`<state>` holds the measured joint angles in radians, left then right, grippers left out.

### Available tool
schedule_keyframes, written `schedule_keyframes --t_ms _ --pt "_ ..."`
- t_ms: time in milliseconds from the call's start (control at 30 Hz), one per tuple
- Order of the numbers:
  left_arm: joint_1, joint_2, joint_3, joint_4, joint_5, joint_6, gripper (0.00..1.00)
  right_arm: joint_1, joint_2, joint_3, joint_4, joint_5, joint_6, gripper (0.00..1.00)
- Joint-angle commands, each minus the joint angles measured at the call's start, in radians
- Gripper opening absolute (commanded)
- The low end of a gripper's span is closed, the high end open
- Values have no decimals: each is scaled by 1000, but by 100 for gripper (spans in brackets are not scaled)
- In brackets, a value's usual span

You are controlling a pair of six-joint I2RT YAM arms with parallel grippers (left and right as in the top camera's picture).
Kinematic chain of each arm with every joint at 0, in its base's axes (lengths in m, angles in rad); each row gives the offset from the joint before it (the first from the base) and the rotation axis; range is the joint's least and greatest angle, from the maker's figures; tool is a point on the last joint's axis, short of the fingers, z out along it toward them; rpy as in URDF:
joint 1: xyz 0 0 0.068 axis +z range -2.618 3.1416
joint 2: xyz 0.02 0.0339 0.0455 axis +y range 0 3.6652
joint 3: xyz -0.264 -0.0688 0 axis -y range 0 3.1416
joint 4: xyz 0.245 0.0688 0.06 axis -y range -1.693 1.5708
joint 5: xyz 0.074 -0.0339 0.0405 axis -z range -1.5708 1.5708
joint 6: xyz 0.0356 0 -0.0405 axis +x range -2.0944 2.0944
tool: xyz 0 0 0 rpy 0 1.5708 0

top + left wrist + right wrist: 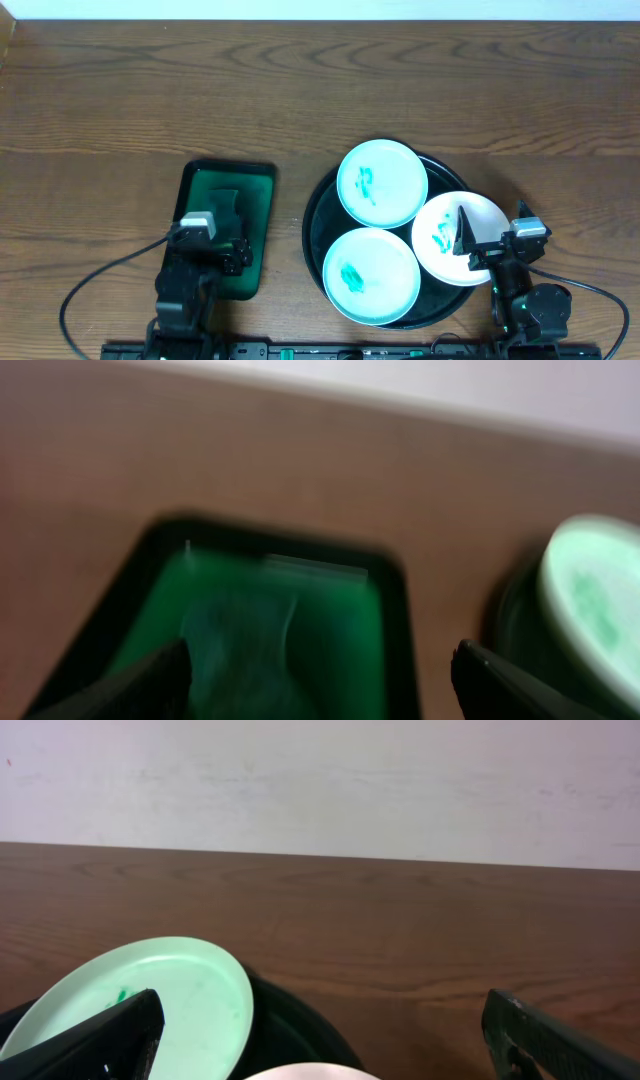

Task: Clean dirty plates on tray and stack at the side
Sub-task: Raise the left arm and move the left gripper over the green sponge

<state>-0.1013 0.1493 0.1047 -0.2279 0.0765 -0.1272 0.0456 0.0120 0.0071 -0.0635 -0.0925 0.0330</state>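
Three smeared plates on black tray; right gripper over its right edge, left gripper left of it, both jaws released, empty.

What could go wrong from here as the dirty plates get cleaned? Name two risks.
1. The right plate juts past the black tray's rim; pushing down with the right claw, open above it, might tip it.
2. It sits crowded against the back plate and front plate, so lifting one could drag a neighbour.
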Motion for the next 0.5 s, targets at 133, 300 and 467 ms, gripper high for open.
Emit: schedule_keyframes --t_ms 133,300,467 --pt "-2 401 360 -122 14 90 83 4 -2 -2 -5 9 -15 99" --pt "-2 732 737 -394 39 94 84 4 -1 -2 -5 9 -15 99" --pt "-3 1044 1154 -816 67 92 84 4 -1 -2 -5 9 -15 99"
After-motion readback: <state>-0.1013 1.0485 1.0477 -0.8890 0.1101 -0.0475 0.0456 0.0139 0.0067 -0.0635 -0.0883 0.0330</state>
